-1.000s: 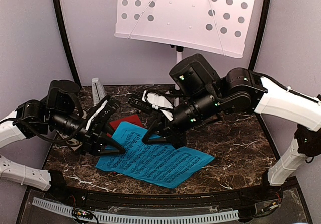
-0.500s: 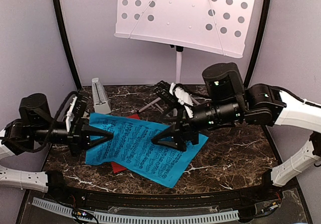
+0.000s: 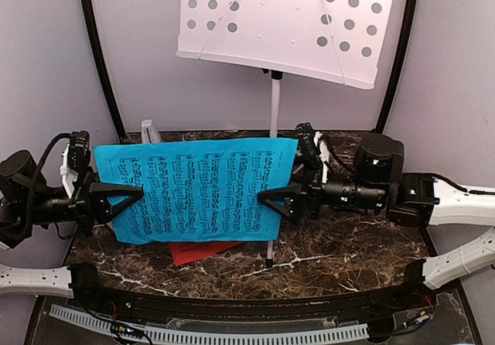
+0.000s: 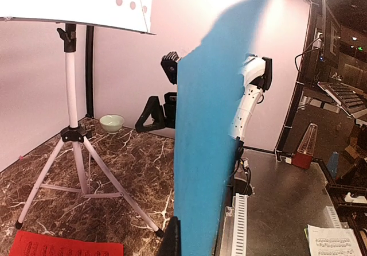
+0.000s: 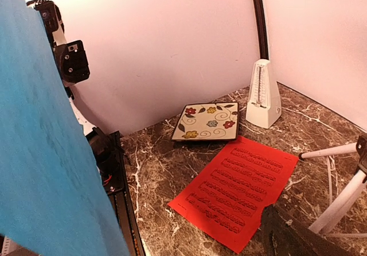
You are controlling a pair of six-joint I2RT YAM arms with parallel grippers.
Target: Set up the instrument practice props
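Dark marble desk (image 3: 348,237), pale walls. Blue sheet (image 3: 197,188) hangs upright above it, stretched between left end effector (image 3: 125,198) and right end effector (image 3: 267,199), the left clamped on a side edge, the right open at the other. Lift both level with even tension onto the stand (image 3: 282,20) ledge. Red sheet (image 3: 203,249) lies flat below, metronome (image 5: 262,94) back-left.

Top view: blue sheet (image 3: 193,186) hides all but the tip of the metronome (image 3: 147,131), most of the red sheet (image 3: 203,250) and the stand's (image 3: 272,101) lower pole. Stand desk cut by top edge. Right wrist view: stand cut by right edge.
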